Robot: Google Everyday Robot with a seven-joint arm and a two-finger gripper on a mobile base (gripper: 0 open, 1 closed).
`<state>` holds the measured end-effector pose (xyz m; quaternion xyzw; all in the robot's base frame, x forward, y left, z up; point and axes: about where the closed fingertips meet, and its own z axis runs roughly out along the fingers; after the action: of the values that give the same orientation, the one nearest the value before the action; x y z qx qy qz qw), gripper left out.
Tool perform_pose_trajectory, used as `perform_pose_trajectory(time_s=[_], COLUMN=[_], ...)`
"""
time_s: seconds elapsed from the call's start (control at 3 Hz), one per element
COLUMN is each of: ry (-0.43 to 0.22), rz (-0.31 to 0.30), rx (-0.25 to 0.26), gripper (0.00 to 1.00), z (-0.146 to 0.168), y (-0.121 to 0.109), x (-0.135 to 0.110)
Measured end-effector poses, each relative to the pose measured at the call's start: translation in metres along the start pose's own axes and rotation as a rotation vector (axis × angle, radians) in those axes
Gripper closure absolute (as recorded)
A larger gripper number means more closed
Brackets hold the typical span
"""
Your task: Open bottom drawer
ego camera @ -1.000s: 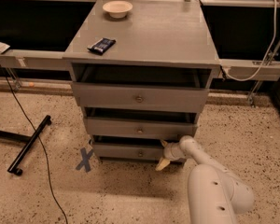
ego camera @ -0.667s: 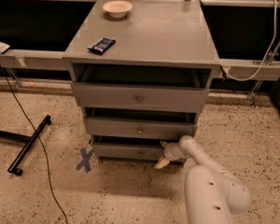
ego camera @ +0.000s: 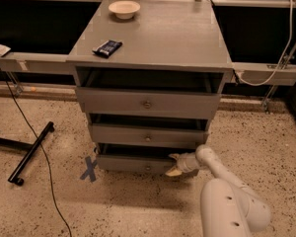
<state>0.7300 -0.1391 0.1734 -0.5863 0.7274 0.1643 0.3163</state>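
Note:
The grey wooden cabinet [ego camera: 153, 38] has three drawers, all pulled out a little. The bottom drawer [ego camera: 133, 163] is the lowest, with a small round knob [ego camera: 147, 168] at its centre and a dark gap above its front. My gripper [ego camera: 174, 164] is at the right end of the bottom drawer's front, with one tan finger near the top edge and one lower. The white arm [ego camera: 222, 186] reaches in from the lower right.
A cream bowl [ego camera: 124, 9] and a dark blue packet [ego camera: 107, 47] lie on the cabinet top. A blue X of tape [ego camera: 89, 168] marks the floor left of the cabinet. A black stand leg [ego camera: 30, 153] and cable lie at the left.
The arm and gripper have stayed at the right end of the bottom drawer. The drawer front stands a little further out than before.

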Motion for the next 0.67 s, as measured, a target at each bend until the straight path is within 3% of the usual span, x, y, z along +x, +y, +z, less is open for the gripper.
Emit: perform_pose_trajectory(time_s=[0.67], ry=[-0.003], rz=[0.043], rx=[-0.079], gripper=[0.3], z=[-0.043], y=[0.051], x=[0.022])
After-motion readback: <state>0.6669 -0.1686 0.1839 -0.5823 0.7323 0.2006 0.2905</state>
